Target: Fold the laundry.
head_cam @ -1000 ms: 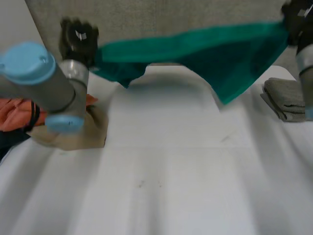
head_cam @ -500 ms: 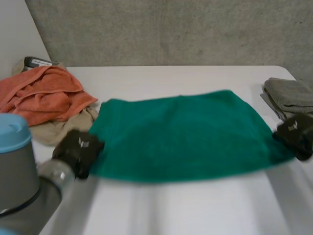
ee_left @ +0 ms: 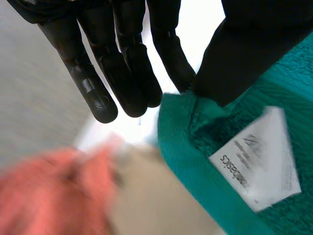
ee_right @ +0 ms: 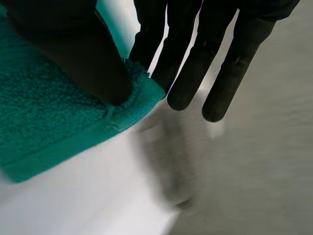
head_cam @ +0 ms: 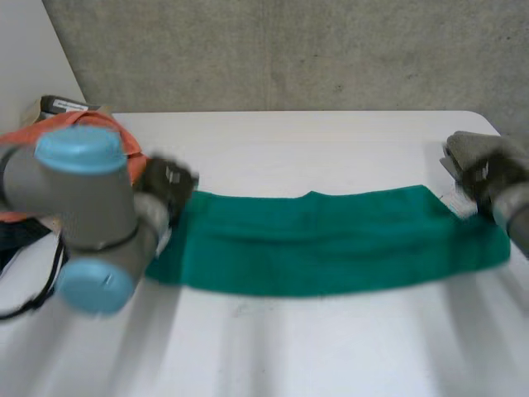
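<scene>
Towel (head_cam: 331,241) lies across the table (head_cam: 331,347). Left hand (head_cam: 168,184) pinches its 10 o'clock corner between thumb and fingers; right hand (head_cam: 486,177) likewise clamps its 2 o'clock corner.

left hand (ee_left: 128,58) and right hand (ee_right: 230,54) wide apart, thumbs pinched against fingers
</scene>
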Robot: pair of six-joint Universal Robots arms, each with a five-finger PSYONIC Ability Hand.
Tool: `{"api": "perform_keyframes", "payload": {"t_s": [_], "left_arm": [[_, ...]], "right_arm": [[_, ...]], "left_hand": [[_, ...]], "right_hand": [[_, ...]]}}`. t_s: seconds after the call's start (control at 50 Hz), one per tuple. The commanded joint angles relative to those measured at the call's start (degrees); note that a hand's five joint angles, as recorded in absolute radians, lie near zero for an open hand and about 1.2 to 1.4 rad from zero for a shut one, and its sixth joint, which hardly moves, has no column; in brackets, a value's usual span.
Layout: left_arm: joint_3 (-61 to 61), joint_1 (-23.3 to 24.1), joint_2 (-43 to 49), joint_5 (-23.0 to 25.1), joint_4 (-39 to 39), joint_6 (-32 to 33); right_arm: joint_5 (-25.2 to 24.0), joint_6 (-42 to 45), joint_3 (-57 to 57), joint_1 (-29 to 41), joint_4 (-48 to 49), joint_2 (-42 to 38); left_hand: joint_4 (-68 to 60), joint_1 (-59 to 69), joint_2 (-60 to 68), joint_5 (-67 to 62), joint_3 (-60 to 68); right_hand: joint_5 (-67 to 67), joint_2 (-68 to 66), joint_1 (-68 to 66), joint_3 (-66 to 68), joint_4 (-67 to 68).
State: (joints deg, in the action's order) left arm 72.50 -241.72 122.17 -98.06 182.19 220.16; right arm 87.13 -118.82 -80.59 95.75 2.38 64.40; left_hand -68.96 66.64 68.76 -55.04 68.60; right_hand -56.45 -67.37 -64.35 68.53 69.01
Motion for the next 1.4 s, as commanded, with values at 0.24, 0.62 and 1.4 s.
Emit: {"api": "perform_keyframes", "payload": {"t_s": [0.24,0.62,1.4], "left_arm": [[-23.3,-2.4,1.5,-0.7,29.4,8.7],[3.4,-2.6,5.9,1.1,27.3,1.0],[17.7,1.5,-6.9,-1.9,6.0,-2.5]], "right_arm": [[0.8,-10.9,21.9,4.7,31.6,-0.4],[-3.4,-13.0,5.3,4.7,20.0,-8.9],[-2.6,-1.0,-7.6,-4.5,4.9,-3.3]], "left_hand": [[-11.0,13.4,11.2,-15.0,11.4],[-11.0,13.4,11.2,-15.0,11.4],[-11.0,13.4,11.2,-15.0,11.4]], "right_hand": [[-13.5,-12.6,-15.6,11.5,11.0],[-13.5,-12.6,-15.6,11.5,11.0],[-13.5,-12.6,-15.6,11.5,11.0]]}}
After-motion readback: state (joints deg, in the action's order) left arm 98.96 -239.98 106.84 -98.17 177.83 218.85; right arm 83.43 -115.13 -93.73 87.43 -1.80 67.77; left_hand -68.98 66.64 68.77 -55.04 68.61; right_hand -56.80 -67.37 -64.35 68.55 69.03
